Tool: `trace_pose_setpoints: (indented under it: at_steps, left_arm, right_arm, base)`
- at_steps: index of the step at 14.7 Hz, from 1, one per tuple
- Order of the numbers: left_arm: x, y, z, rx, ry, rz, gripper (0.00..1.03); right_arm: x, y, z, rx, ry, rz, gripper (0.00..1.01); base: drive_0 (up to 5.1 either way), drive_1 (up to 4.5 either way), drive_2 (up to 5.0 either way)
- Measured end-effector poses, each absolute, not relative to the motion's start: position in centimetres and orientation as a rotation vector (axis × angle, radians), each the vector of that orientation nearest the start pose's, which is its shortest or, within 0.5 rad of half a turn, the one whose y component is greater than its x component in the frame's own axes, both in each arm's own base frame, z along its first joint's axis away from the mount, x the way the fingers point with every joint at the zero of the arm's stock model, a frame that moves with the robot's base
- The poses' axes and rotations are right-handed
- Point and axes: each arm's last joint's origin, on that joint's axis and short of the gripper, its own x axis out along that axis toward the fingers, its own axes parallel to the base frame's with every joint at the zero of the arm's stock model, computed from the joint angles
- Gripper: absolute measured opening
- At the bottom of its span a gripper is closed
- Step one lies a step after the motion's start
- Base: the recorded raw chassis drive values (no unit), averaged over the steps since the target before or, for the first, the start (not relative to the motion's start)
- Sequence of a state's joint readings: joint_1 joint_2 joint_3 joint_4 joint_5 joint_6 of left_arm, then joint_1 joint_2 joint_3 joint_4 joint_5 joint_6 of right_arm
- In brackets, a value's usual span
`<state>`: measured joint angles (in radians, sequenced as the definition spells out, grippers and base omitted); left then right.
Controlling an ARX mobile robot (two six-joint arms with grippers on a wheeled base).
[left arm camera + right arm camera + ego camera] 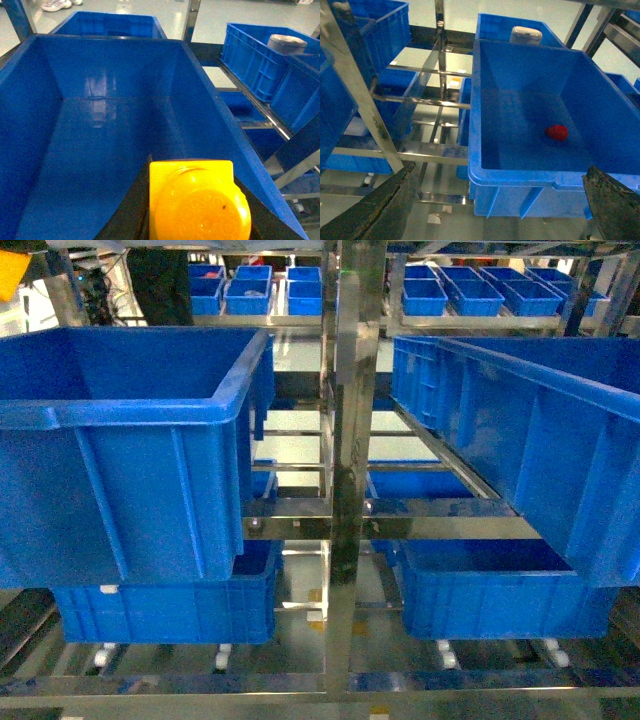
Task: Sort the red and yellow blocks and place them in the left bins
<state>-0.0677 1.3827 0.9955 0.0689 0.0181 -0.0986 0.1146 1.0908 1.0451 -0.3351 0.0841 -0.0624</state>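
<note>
The left jaws [197, 210] are clamped on the yellow block [197, 202], which fills the lower middle of the left wrist view, its round stud facing the camera. The dark fingers show only as edges on both sides of the block. Below and ahead of it lies the open inside of the large left bin [100, 145], with nothing visible on its floor.

My judgement is that the step in hand is the drop of this yellow block into the left bin. To do it well, the block should be fully past the near rim and over the bin floor before the jaws open. It is chunky plastic and may bounce, so a low release near the middle of the floor is safer than one near the wall.

The left arm seems to be held above the near end of the bin, with the wrist pointing slanting down into it. The arm itself is not visible in the head view.

The right jaws [500, 210] are wide apart and hold nothing. They hang before another blue bin [485, 170], where a small red object [556, 132] lies on the floor; whether it is the red block is hard to tell.
</note>
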Motion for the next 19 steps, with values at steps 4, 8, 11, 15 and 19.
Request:
trace_pose_setpoints:
  at_steps: [4,8,11,15,19]
  left_arm:
    - [31.1,-2.2,29.6,-0.089,0.322,-0.071,0.27]
    - [31.1,-2.2,29.6,-0.089,0.322,-0.069,0.27]
    - [31.1,-2.2,29.6,-0.089,0.323,-0.069,0.27]
    - [31.1,-2.2,29.6,-0.090,0.323,-0.069,0.27]
    - [31.1,-2.2,29.6,-0.089,0.322,-0.069,0.27]
  right_arm:
    - [22.2,2.3,35.2,-0.128,0.365,-0.020,0.98]
    - [21.4,-0.3,34.9,-0.126,0.440,-0.113,0.98]
    - [20.7,1.3,35.6,-0.143,0.398,-0.053,0.98]
    - [20.5,2.0,35.6,-0.103,0.281,-0.060,0.98]
    - [20.1,1.9,36.4,-0.043,0.129,-0.077,0.98]
  base:
    - [0.0,0.00,0.0]
    - [0.0,0.00,0.0]
    - [0.0,0.00,0.0]
    - [0.0,0.00,0.0]
    - [0.0,0.00,0.0]
